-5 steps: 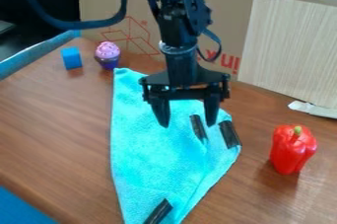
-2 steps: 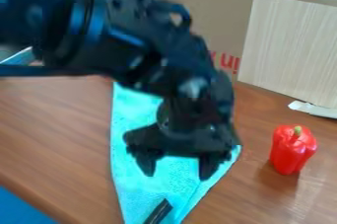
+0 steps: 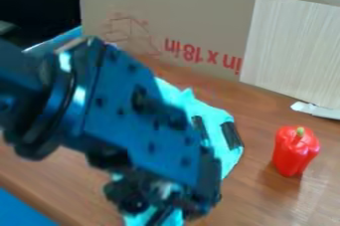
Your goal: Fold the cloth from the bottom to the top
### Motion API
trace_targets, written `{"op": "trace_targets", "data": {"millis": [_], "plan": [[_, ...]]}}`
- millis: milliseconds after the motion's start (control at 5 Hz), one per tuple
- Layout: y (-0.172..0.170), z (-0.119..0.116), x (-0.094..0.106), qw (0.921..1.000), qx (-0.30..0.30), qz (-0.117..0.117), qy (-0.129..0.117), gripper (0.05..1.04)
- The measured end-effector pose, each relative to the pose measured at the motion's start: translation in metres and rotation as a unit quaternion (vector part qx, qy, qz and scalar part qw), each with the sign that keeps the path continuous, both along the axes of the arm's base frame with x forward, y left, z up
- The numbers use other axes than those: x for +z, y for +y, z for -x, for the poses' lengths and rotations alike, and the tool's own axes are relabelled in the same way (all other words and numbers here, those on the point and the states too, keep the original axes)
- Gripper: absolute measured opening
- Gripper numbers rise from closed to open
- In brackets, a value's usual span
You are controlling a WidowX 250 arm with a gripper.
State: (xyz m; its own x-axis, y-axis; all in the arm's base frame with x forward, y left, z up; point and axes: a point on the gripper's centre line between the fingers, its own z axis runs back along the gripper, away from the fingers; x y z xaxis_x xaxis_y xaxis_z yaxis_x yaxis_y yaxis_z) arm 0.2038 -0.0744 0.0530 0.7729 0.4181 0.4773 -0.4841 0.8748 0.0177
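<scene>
Red pepper [image 3: 296,150] is my landmark, standing upright on the brown table [image 3: 256,200], stem up. Cloth [image 3: 211,116], turquoise, lies on the table left of the pepper as I see it on camera; its nearest edge is apart from the pepper. Two black strips [image 3: 231,135] sit on the part closest to it. More turquoise shows lower left of the pepper, down by the gripper [image 3: 162,197]; my arm [image 3: 149,130] blocks the middle, so I can't tell the full shape. Gripper's low in frame, left of the pepper and nearer the camera, over the cloth's near end. Can't tell how far open it is, or if it has hold of any cloth. Behind the pepper: light wood-grain panel [image 3: 292,46], cardboard [image 3: 199,16] with red print, and a white scrap [image 3: 315,109] on the table.
</scene>
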Motion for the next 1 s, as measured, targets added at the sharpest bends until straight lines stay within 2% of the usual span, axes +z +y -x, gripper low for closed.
{"op": "trace_targets", "data": {"millis": [200,400,600,800,1000], "plan": [[-0.003,0.016,-0.009,0.9996,-0.028,0.0,0.002,0.999],[-0.002,0.029,-0.01,0.9988,-0.047,0.011,0.002,0.969],[-0.002,0.034,-0.01,0.9974,-0.067,0.022,0.01,0.693],[-0.001,0.033,-0.012,0.9962,-0.085,0.017,0.009,0.385],[0.001,0.031,-0.014,0.9965,-0.082,0.015,0.011,0.164]]}}
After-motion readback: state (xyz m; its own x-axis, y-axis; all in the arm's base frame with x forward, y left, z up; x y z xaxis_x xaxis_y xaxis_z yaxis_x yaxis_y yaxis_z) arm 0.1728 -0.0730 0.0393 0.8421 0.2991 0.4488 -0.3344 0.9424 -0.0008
